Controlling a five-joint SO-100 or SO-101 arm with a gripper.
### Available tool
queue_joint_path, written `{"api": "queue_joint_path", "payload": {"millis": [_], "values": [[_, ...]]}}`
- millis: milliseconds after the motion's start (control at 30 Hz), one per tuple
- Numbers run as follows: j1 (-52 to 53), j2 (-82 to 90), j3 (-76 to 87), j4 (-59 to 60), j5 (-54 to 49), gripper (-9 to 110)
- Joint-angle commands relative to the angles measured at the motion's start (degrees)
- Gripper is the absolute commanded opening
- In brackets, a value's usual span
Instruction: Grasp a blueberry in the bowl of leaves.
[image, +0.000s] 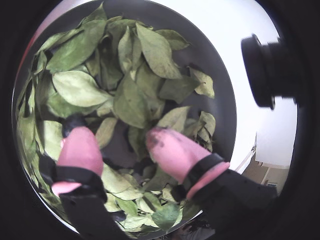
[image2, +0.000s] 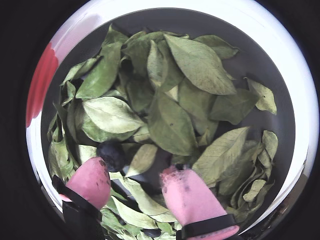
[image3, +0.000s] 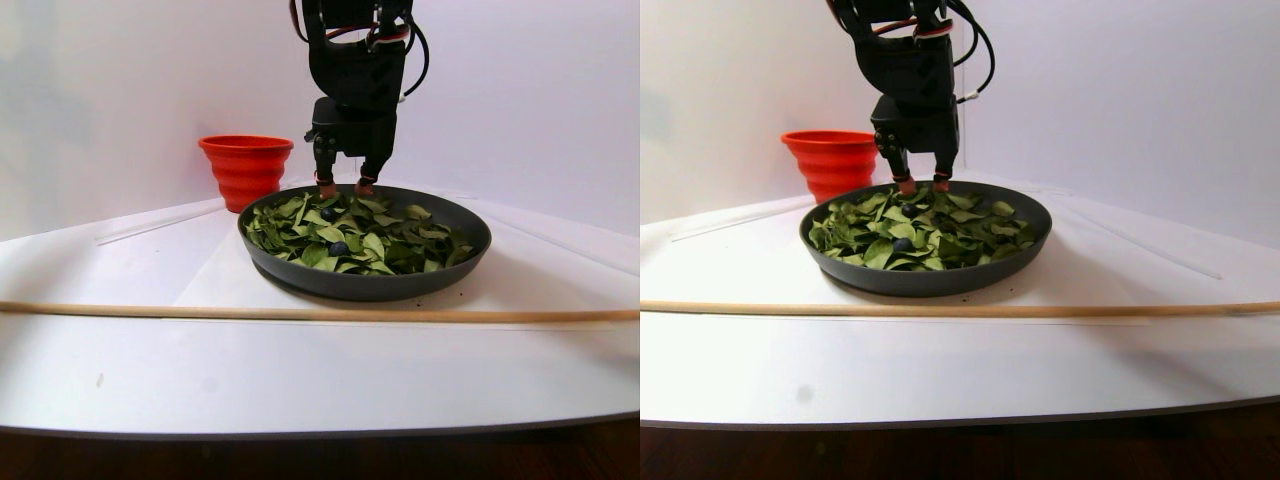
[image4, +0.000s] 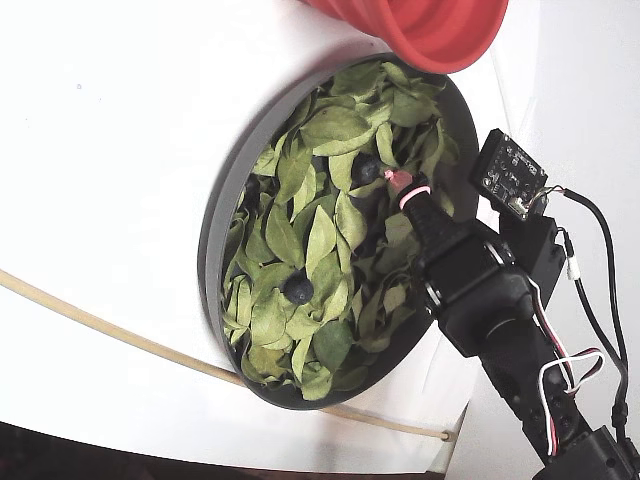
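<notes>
The dark-grey bowl (image2: 260, 65) is full of green leaves (image2: 170, 120). My gripper (image2: 140, 182) is open and empty, its pink fingertips (image2: 92, 180) just above the leaves at the bowl's far side in the stereo pair view (image3: 342, 185). A dark blueberry (image2: 111, 154) lies just beyond the left fingertip, not between the jaws; it shows in a wrist view (image: 75, 122) and in the fixed view (image4: 368, 168). A second blueberry (image4: 298, 289) lies mid-bowl, also seen in the stereo pair view (image3: 338, 248). The gripper (image: 122, 142) hovers over leaves (image: 130, 100).
A red-orange ribbed container (image3: 245, 165) stands behind the bowl (image3: 365, 285), close to its rim in the fixed view (image4: 430, 30). A thin wooden stick (image3: 300, 313) lies across the white table in front of the bowl. A camera module (image4: 510, 175) rides on the arm.
</notes>
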Motion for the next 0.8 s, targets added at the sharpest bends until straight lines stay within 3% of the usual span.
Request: {"api": "queue_joint_path", "payload": {"millis": [0,767], "values": [[-0.5,5.9,-0.6,0.0,0.3,19],[-0.5,-2.7,-2.7,-3.8,0.3,20]]}}
